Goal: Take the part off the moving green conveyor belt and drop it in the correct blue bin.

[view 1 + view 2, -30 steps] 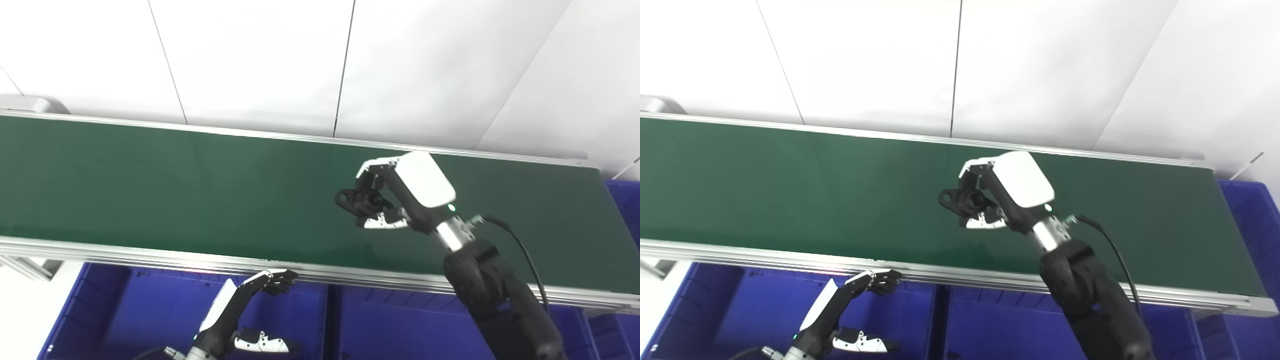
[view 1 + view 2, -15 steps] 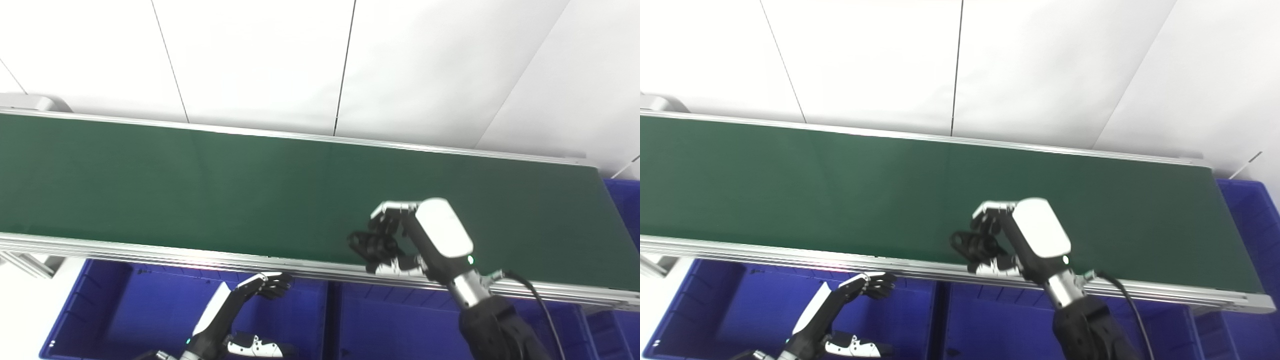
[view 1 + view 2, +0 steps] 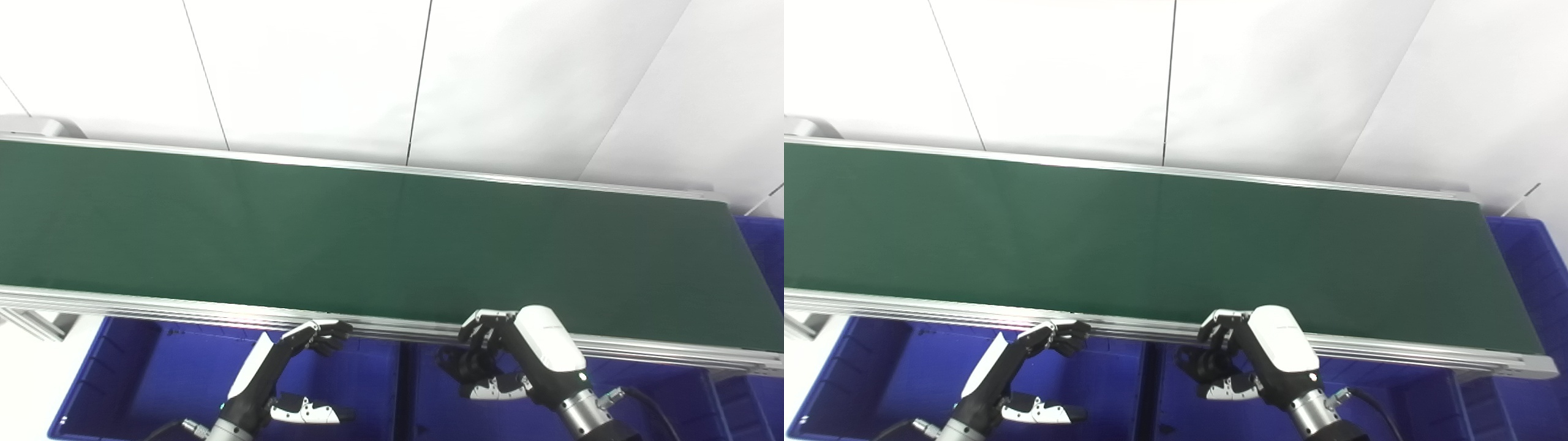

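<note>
My right hand (image 3: 520, 361) is shut on a small black part (image 3: 456, 365), holding it just in front of the conveyor's near rail and above a blue bin (image 3: 490, 416). The part (image 3: 1195, 364) is mostly covered by the fingers. The green conveyor belt (image 3: 367, 239) carries nothing in view. My left hand (image 3: 288, 380) hangs open over the blue bin on the left (image 3: 153, 380), fingers extended toward the rail, holding nothing.
The conveyor's aluminium near rail (image 3: 184, 309) runs across the picture right above both hands. Another blue bin (image 3: 1531, 251) sits past the belt's right end. A divider separates the two front bins (image 3: 407, 392). White wall panels rise behind the belt.
My right hand has carried the black part from over the belt, toward me across the near rail, and down over the right front bin. The left hand barely moved.
</note>
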`<action>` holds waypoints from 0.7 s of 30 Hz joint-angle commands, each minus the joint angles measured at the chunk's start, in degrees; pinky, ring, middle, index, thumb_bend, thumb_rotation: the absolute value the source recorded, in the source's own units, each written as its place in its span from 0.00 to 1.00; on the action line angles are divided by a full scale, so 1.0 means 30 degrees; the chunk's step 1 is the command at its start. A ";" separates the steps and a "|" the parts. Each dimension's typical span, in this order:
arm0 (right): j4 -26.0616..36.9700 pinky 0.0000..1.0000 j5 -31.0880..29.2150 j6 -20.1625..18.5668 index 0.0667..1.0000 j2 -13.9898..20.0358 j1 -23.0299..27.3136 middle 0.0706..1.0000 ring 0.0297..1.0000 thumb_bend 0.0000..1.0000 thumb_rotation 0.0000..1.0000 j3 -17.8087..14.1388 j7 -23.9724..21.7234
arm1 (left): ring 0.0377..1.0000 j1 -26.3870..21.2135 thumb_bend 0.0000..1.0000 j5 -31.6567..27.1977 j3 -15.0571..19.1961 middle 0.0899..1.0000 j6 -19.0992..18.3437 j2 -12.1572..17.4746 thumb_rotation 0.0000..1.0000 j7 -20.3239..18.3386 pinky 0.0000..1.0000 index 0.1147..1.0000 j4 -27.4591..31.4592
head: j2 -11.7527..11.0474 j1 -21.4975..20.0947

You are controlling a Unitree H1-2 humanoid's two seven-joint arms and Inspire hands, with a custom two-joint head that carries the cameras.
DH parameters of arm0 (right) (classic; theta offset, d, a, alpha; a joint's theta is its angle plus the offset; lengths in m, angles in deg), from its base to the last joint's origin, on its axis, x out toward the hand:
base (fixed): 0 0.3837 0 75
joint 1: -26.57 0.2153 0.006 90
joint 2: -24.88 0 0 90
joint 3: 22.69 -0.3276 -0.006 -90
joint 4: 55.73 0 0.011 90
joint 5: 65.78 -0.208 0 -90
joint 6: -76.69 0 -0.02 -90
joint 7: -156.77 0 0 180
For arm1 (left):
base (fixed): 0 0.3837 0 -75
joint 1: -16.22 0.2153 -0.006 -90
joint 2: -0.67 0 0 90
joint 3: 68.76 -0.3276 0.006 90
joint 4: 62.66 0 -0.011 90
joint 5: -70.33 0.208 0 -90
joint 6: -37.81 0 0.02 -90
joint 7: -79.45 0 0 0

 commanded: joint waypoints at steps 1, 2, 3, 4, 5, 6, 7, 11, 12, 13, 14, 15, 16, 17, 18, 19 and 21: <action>-0.0088 0.29 0.0468 0.0015 0.51 0.0094 0.0082 0.42 0.36 0.51 0.00 0.0113 -0.0007 | 0.65 0.0133 0.79 -0.0204 0.0412 0.69 0.0630 -0.0075 0.31 -0.0379 0.59 0.69 0.0515 | 0.0057 0.0039; -0.0411 0.34 0.0725 0.0024 0.51 0.0061 0.0138 0.43 0.35 0.51 0.00 0.0205 0.0068 | 0.65 0.0205 0.79 -0.0234 0.0591 0.69 0.0630 -0.0161 0.31 -0.0548 0.59 0.69 0.0555 | 0.0064 0.0058; -0.0787 0.34 0.1039 0.0015 0.51 0.0039 0.0231 0.43 0.35 0.51 0.00 0.0331 0.0114 | 0.65 0.0275 0.79 -0.0290 0.0761 0.69 0.0630 -0.0230 0.31 -0.0756 0.59 0.69 0.0593 | 0.0064 0.0058; -0.1113 0.37 0.1294 -0.0016 0.51 0.0017 0.0329 0.43 0.36 0.51 0.00 0.0442 0.0127 | 0.65 0.0352 0.80 -0.0347 0.0936 0.69 0.0630 -0.0292 0.32 -0.0977 0.59 0.69 0.0639 | 0.0168 0.0021; -0.1424 0.37 0.1499 -0.0117 0.51 -0.0026 0.0438 0.42 0.35 0.51 0.00 0.0545 0.0090 | 0.65 0.0433 0.80 -0.0389 0.1112 0.69 0.0630 -0.0350 0.32 -0.1212 0.59 0.69 0.0677 | 0.0168 0.0021; -0.1690 0.37 0.1646 -0.0260 0.51 -0.0077 0.0547 0.41 0.36 0.51 0.00 0.0628 0.0005 | 0.65 0.0501 0.80 -0.0413 0.1280 0.70 0.0630 -0.0411 0.32 -0.1432 0.59 0.69 0.0702 | 0.0168 0.0021; -0.1935 0.39 0.1739 -0.0432 0.50 -0.0129 0.0654 0.41 0.36 0.51 0.00 0.0692 -0.0117 | 0.65 0.0546 0.80 -0.0459 0.1441 0.70 0.0630 -0.0492 0.32 -0.1635 0.59 0.70 0.0703 | 0.0168 0.0021; -0.2571 0.43 0.2435 -0.1079 0.50 -0.0143 0.1017 0.43 0.39 0.51 0.00 0.0970 -0.0517 | 0.65 0.0745 0.79 -0.0446 0.1954 0.70 0.0629 -0.0732 0.31 -0.2229 0.59 0.70 0.0927 | 0.0420 0.0060; -0.2753 0.46 0.2787 -0.1211 0.48 -0.0108 0.1116 0.46 0.41 0.51 0.00 0.1062 -0.0564 | 0.65 0.0805 0.79 -0.0466 0.2088 0.70 0.0629 -0.0794 0.31 -0.2383 0.59 0.70 0.0972 | 0.0420 0.0060; -0.2859 0.46 0.3088 -0.1305 0.48 -0.0081 0.1169 0.46 0.41 0.51 0.00 0.1120 -0.0584 | 0.65 0.0896 0.79 -0.0537 0.2234 0.70 0.0629 -0.0848 0.31 -0.2574 0.59 0.70 0.1058 | 0.0516 0.0036; -0.2944 0.48 0.3276 -0.1340 0.46 -0.0071 0.1195 0.47 0.42 0.51 0.00 0.1138 -0.0577 | 0.65 0.0977 0.79 -0.0590 0.2380 0.70 0.0628 -0.0902 0.30 -0.2753 0.59 0.70 0.1114 | 0.0516 0.0036; -0.2993 0.51 0.3403 -0.1415 0.45 -0.0082 0.1198 0.48 0.52 0.52 0.00 0.1138 -0.0632 | 0.65 0.1048 0.79 -0.0613 0.2511 0.70 0.0629 -0.0941 0.30 -0.2905 0.59 0.70 0.1160 | 0.0552 -0.0018; -0.3017 0.54 0.3548 -0.1525 0.46 -0.0072 0.1196 0.59 0.60 0.51 0.08 0.1155 -0.0735 | 0.65 0.1102 0.79 -0.0665 0.2648 0.70 0.0629 -0.0994 0.30 -0.3099 0.59 0.70 0.1182 | 0.0555 -0.0024; -0.3021 0.58 0.3640 -0.1588 0.46 -0.0073 0.1170 0.65 0.65 0.51 0.11 0.1161 -0.0761 | 0.65 0.1148 0.79 -0.0693 0.2778 0.70 0.0629 -0.1046 0.30 -0.3260 0.59 0.70 0.1189 | 0.0559 -0.0064; -0.3013 0.63 0.3698 -0.1630 0.46 -0.0072 0.1150 0.69 0.69 0.51 0.13 0.1168 -0.0771 | 0.65 0.1187 0.79 -0.0713 0.2896 0.70 0.0630 -0.1098 0.30 -0.3406 0.59 0.69 0.1195 | 0.0559 -0.0064; -0.2906 0.65 0.3670 -0.1651 0.46 -0.0066 0.1030 0.71 0.71 0.51 0.13 0.1118 -0.0693 | 0.65 0.1229 0.79 -0.0761 0.3025 0.70 0.0630 -0.1145 0.31 -0.3603 0.59 0.69 0.1175 | 0.0535 -0.0076; -0.2598 0.73 0.3589 -0.1684 0.70 -0.0035 0.0817 0.79 0.80 0.65 0.18 0.1033 -0.0678 | 0.65 0.1310 0.80 -0.0782 0.3270 0.70 0.0629 -0.1249 0.31 -0.3920 0.59 0.69 0.1151 | 0.0488 -0.0082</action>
